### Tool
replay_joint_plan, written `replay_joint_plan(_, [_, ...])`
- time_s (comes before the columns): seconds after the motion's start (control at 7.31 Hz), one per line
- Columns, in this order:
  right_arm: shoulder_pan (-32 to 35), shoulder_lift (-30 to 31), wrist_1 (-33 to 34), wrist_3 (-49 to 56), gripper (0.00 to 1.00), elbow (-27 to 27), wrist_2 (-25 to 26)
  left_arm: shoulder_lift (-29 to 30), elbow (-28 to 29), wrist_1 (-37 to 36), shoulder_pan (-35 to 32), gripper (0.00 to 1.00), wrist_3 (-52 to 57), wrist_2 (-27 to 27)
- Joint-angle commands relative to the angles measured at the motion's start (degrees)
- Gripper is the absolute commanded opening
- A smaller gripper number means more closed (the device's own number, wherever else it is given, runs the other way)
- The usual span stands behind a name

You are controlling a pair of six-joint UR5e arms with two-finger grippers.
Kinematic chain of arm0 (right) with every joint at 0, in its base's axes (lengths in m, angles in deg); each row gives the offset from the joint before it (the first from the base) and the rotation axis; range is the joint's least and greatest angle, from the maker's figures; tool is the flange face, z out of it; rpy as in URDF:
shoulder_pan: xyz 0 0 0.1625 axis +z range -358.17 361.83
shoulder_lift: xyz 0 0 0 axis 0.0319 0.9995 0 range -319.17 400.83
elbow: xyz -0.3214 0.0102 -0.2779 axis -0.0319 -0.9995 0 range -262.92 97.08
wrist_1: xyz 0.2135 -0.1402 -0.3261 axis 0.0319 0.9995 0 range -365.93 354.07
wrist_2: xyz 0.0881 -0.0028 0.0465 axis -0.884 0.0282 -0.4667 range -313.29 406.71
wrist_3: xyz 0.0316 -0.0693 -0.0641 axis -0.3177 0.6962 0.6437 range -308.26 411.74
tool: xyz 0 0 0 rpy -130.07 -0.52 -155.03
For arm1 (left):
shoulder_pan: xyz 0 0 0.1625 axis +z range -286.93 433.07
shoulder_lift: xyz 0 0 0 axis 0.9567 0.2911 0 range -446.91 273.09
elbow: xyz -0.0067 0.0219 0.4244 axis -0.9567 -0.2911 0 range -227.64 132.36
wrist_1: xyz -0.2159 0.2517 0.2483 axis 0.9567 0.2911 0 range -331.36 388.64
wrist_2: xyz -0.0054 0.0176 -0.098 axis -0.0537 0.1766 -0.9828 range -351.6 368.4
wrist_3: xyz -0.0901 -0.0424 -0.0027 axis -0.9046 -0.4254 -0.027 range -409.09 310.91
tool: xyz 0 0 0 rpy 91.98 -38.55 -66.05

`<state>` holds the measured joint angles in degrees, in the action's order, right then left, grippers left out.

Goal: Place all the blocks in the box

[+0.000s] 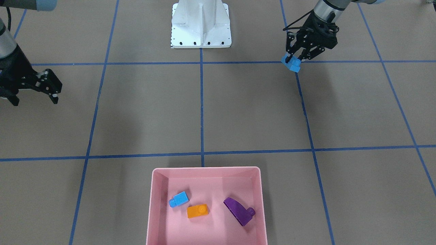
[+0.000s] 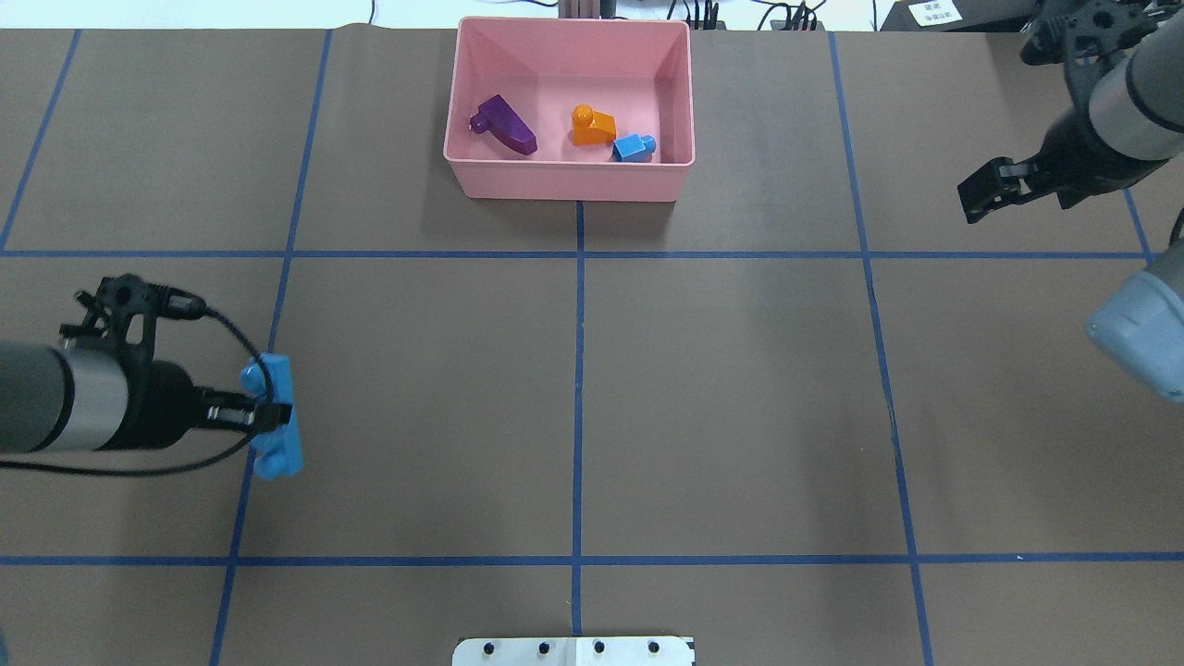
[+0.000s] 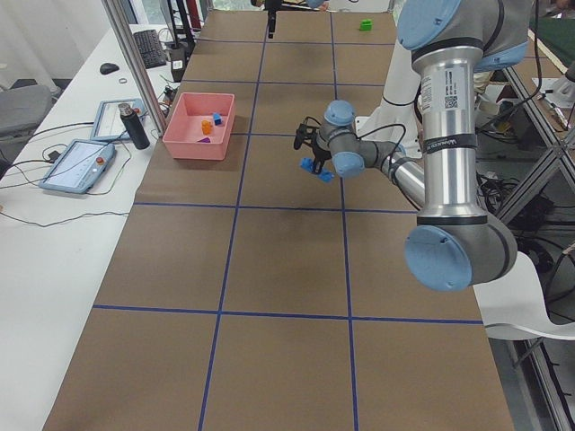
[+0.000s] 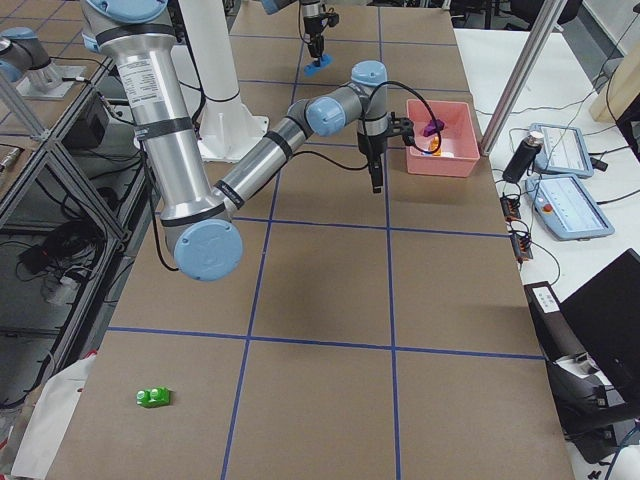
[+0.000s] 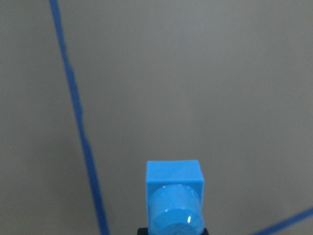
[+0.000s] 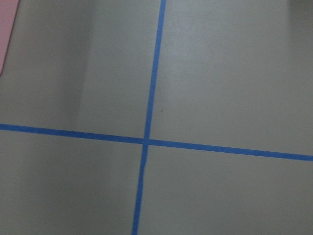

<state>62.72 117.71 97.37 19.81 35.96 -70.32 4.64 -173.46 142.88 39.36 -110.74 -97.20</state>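
The pink box (image 2: pixel 569 180) stands at the table's far middle edge. In it lie the purple curved block (image 2: pixel 504 125), the orange block (image 2: pixel 592 127) and the small light-blue block (image 2: pixel 634 148). My left gripper (image 2: pixel 268 416) is shut on the long light-blue block (image 2: pixel 277 435) and holds it above the table; it also shows in the front view (image 1: pixel 292 64) and the left wrist view (image 5: pixel 174 193). My right gripper (image 1: pixel 34 100) is open and empty, off to the box's right. The green block (image 4: pixel 153 397) lies far away at the table's right end.
The white robot base (image 1: pixel 201 23) stands at the near middle edge. Blue tape lines grid the brown table. A side table beyond the box holds tablets (image 3: pixel 76 162) and a dark bottle (image 3: pixel 135 126). A corner of the box (image 6: pixel 5 29) shows in the right wrist view.
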Motion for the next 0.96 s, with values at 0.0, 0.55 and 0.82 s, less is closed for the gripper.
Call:
replay_joint_plan(0.0, [6.5,6.1,0.0,11.4,1.00,0.7,-4.2,21.2,5.6,-15.2,-8.0,0.00,-0.7,-0.1])
replay_joint_plan(0.55, [10.7,20.5,-12.8,18.1,1.00,0.0,-6.7,49.1,38.0,-14.5,-14.2,0.00,-4.9,-0.2])
replay_joint_plan(0.82, [10.7,25.8,-16.5,18.2,1.00,0.1,-7.1,61.9,58.2,-13.2,-15.6,0.06,-9.4,-0.2])
